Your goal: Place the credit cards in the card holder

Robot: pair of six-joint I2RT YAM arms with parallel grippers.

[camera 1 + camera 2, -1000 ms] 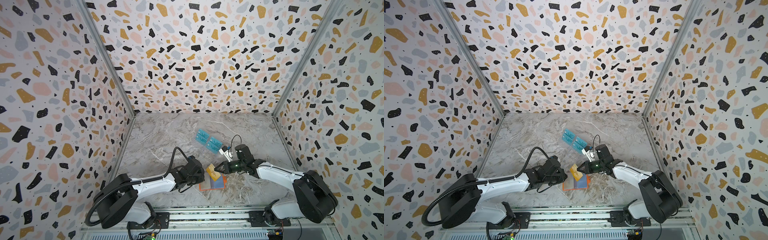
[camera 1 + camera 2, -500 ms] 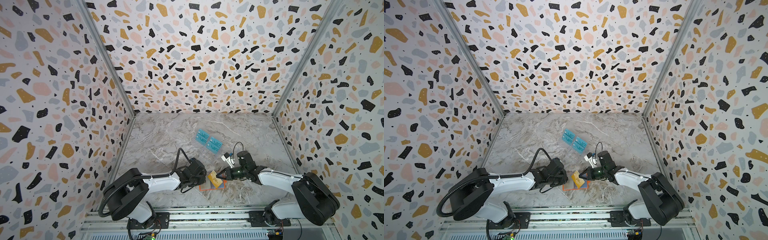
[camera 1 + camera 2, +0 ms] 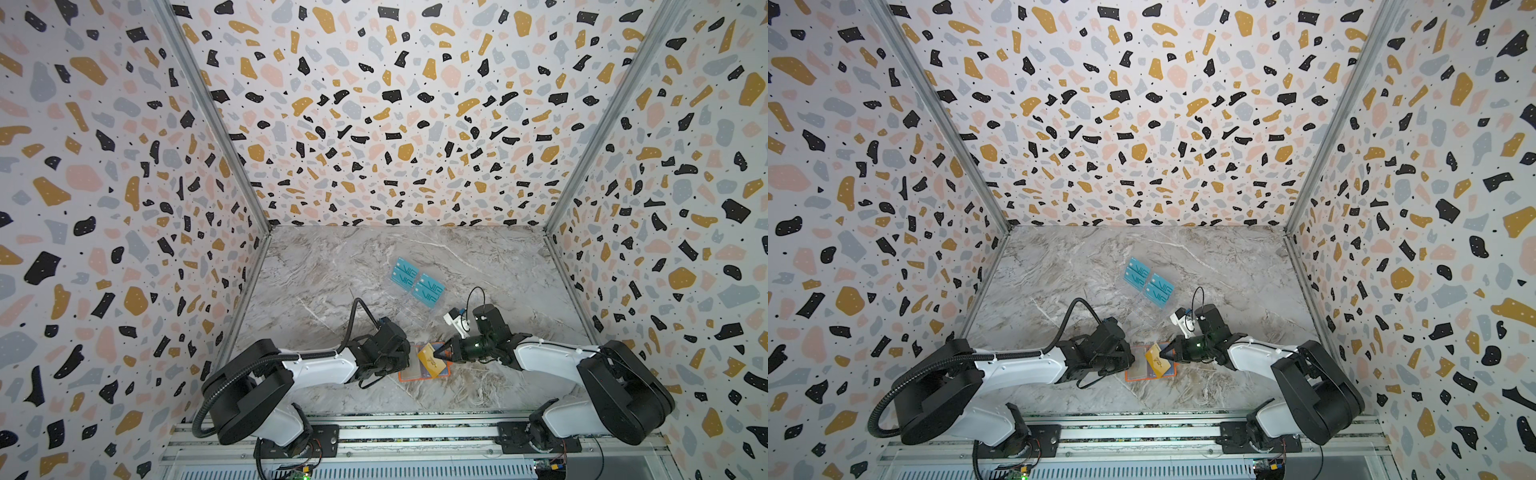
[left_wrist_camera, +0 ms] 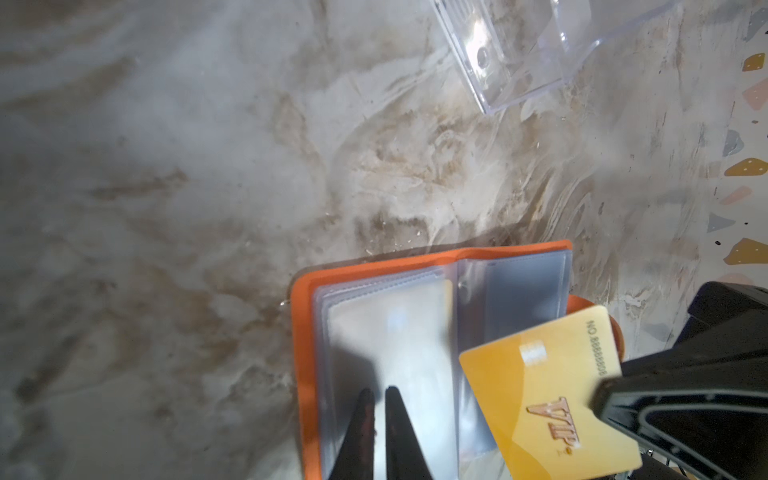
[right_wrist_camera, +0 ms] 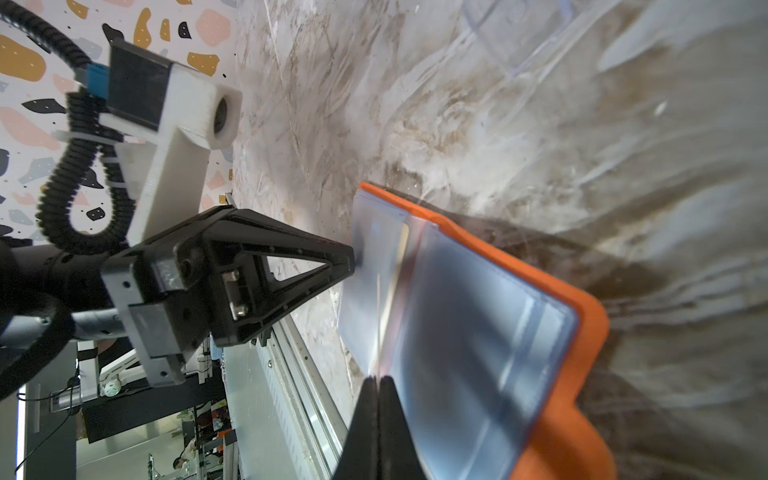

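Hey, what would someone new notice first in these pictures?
The gold card, pinched in the jaws of the right gripper, tilts over the open orange card holder at the front middle of the table. Farther back, teal VIP cards sit on a clear stand. Speckled terrazzo-pattern walls surround it all.

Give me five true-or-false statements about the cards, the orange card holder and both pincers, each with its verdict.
1. The right pincer grips a gold card. True.
2. The card holder lies closed. False: it lies open, with its clear sleeves showing.
3. The teal cards sit nearer the back wall than the card holder. True.
4. The gold card is tucked fully inside a sleeve. False: it is out in the open, in the right pincer over the card holder.
5. The left pincer gapes wide. False: it is nearly shut, at the edge of a sleeve.
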